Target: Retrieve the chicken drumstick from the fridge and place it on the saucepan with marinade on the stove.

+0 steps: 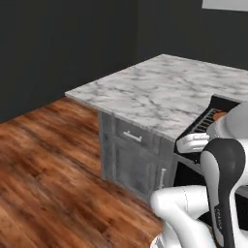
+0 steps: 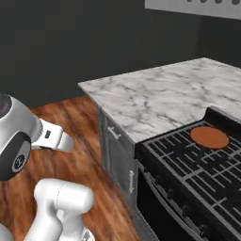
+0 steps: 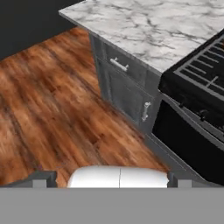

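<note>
The saucepan with marinade is a flat orange-brown disc on a rear burner of the black stove. A sliver of the saucepan peeks out behind my arm in the left base view. In the hand view my gripper is open, its two grey fingertips far apart with nothing between them. It hangs over the wooden floor in front of the cabinet, left of the stove. The chicken drumstick and the fridge are out of view.
A marble counter runs left of the stove, on a grey cabinet with a drawer and a door. Dark walls stand behind it. Wooden floor spreads to the left. The oven door faces the floor.
</note>
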